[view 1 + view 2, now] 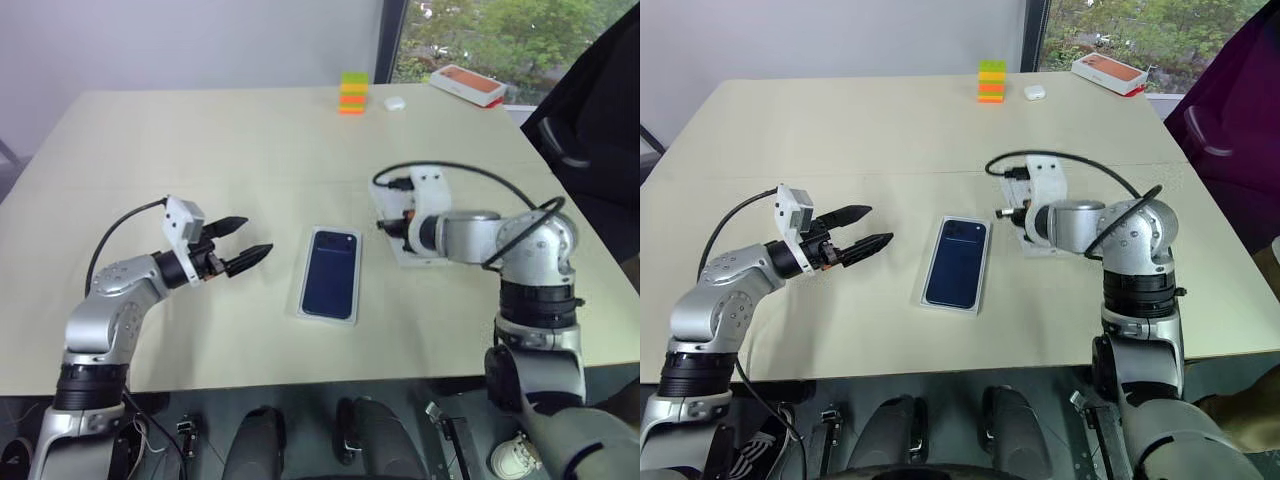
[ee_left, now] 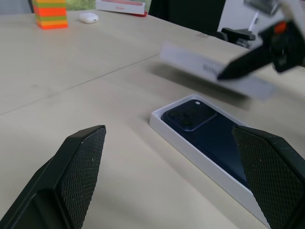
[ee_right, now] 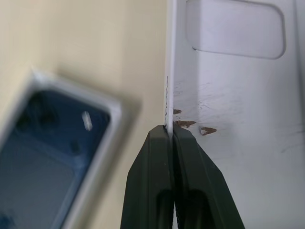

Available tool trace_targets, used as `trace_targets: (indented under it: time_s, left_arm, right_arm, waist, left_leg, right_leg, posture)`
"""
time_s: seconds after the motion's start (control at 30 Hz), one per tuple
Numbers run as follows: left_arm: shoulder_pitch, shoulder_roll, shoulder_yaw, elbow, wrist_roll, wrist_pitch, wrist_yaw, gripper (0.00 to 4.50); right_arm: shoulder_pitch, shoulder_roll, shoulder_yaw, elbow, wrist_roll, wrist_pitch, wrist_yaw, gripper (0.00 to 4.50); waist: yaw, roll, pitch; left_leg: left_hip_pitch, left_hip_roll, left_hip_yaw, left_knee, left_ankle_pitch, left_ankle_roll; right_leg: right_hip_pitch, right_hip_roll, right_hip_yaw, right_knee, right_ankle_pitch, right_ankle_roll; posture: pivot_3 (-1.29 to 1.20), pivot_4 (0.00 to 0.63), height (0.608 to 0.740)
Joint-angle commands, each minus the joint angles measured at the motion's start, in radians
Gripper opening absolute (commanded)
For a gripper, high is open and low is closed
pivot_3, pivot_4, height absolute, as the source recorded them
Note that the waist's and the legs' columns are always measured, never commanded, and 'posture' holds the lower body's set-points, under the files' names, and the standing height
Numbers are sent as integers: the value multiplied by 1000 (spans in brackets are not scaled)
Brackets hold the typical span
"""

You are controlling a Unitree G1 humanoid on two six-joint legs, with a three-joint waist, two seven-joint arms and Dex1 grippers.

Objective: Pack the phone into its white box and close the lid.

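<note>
The dark blue phone [image 1: 331, 275] lies back up in the white box [image 1: 303, 292] at the table's middle, camera cluster at the far end. Just right of it my right gripper [image 3: 170, 131] is shut on one thin side wall of the lid [image 3: 248, 109]. The lid [image 2: 209, 71] hangs a little above the table and casts a shadow. Its white inside faces up and a rounded recess shows in it. My left gripper [image 1: 257, 235] stands open left of the box, fingers level and pointing toward it, nothing between them.
At the table's far edge stand a stack of coloured blocks [image 1: 352, 92], a small white earbud case [image 1: 394, 102] and an orange-topped box [image 1: 467, 84]. A dark chair [image 1: 590, 130] stands beyond the right edge.
</note>
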Motion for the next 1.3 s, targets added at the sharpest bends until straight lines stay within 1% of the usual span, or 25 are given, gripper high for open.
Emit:
trace_targets:
  time_s: [0.03, 0.13, 0.23, 0.27, 0.3, 0.37, 0.43, 0.5, 0.6, 0.73, 0.8, 0.9, 1.0, 1.17, 1.3]
  left_arm:
    - [-28, 6, 48, -6, -37, 12, 8, 4500]
    - [-35, 11, 71, -7, -56, 23, 16, 4500]
    - [-37, 18, 94, -14, -73, 37, 26, 4500]
    - [-33, 24, 103, -17, -77, 45, 31, 4500]
    - [-29, 29, 115, -20, -86, 54, 33, 4500]
    - [-25, 34, 128, -24, -96, 66, 37, 4500]
    - [-8, 69, 172, -44, -169, 146, 20, 4500]
    - [5, 89, 212, -68, -227, 202, 26, 4500]
    - [18, 90, 241, -103, -275, 243, 50, 4500]
    - [29, 77, 233, -124, -287, 264, 79, 4500]
    - [32, 69, 217, -142, -286, 263, 89, 4500]
    - [38, 59, 196, -153, -272, 260, 99, 4500]
    - [36, 51, 189, -141, -273, 259, 104, 4500]
    - [64, 32, 140, -137, -231, 221, 87, 4500]
    - [68, 21, 121, -113, -203, 192, 79, 4500]
  right_arm:
    - [-88, 117, -147, 34, 96, -113, 65, 98]
    - [-133, 236, -270, 96, 270, -144, 64, 98]
    - [-138, 337, -340, 143, 504, -212, -25, 98]
    - [-124, 374, -340, 147, 606, -247, -81, 98]
    - [-104, 397, -327, 143, 677, -267, -122, 98]
    - [-75, 406, -290, 130, 770, -301, -187, 98]
    - [31, 439, -210, 99, 853, -303, -198, 98]
    - [114, 449, -141, 76, 856, -306, -176, 98]
    - [186, 453, -68, 63, 909, -351, -194, 98]
    - [249, 460, 32, 36, 918, -385, -187, 98]
    - [265, 474, 61, 33, 928, -426, -191, 98]
    - [258, 484, 84, 46, 891, -501, -226, 98]
    - [245, 470, 111, 46, 891, -525, -223, 98]
    - [286, 496, 122, 64, 863, -606, -263, 98]
    - [299, 523, 117, 99, 795, -685, -281, 98]
  waist:
    - [-2, 0, 0]
    - [-2, 0, 0]
    - [1, 0, 0]
    - [1, 0, 0]
    - [0, 0, 0]
    - [0, 0, 0]
    - [-1, 0, 0]
    - [-5, 0, 0]
    - [-5, 1, 1]
    - [-5, 1, 1]
    - [-5, 1, 1]
    - [-4, 1, 0]
    - [-3, 1, 0]
    - [-3, 1, 0]
    - [-3, 1, 0]
  left_leg:
    - [0, 0, 0, 0, 0, 0]
    - [0, 1, 0, 0, 0, 0]
    - [0, 2, 0, -1, 0, 0]
    - [0, 2, 0, -1, 0, 0]
    - [-1, 2, 0, -1, 0, 0]
    - [-1, 1, 1, -1, 0, 1]
    - [-1, 1, 1, -1, -1, 1]
    - [-1, 1, 1, -1, -2, 3]
    - [-1, 1, 0, -1, -2, 3]
    - [1, 1, 0, -1, -2, 3]
    - [1, 2, 0, -1, -2, 3]
    - [1, 2, 0, -1, -2, 3]
    - [1, 1, 0, -1, -2, 3]
    - [1, 1, 0, -1, -2, 3]
    - [1, 1, 1, -1, -2, 3]
  right_leg:
    - [0, 0, 0, 0, 0, 0]
    - [0, 1, 0, 0, 1, -2]
    - [0, 1, 0, 1, 1, -2]
    - [0, 0, 0, 1, 1, -2]
    - [0, -1, 0, 0, 1, -2]
    - [0, -2, 0, 0, 1, -2]
    - [0, -3, 0, 0, 1, -2]
    - [0, -2, 0, 0, 1, -1]
    - [0, -2, 1, 0, 1, -1]
    - [0, -2, 2, 1, 1, -1]
    - [0, 0, 2, 1, 1, -1]
    - [0, 0, 2, 0, 1, -1]
    - [0, -1, 2, 0, 1, -1]
    - [0, -1, 2, 0, 1, -1]
    - [0, -1, 2, 0, 1, -1]
  posture:
    - [0, 150, 740]
    - [0, 150, 740]
    - [0, 150, 740]
    - [0, 150, 740]
    - [0, 150, 740]
    - [0, 150, 740]
    - [0, 150, 740]
    - [0, 150, 740]
    - [0, 150, 740]
    - [0, 150, 740]
    - [0, 150, 740]
    - [0, 150, 740]
    - [0, 150, 740]
    - [0, 150, 740]
    - [0, 150, 740]
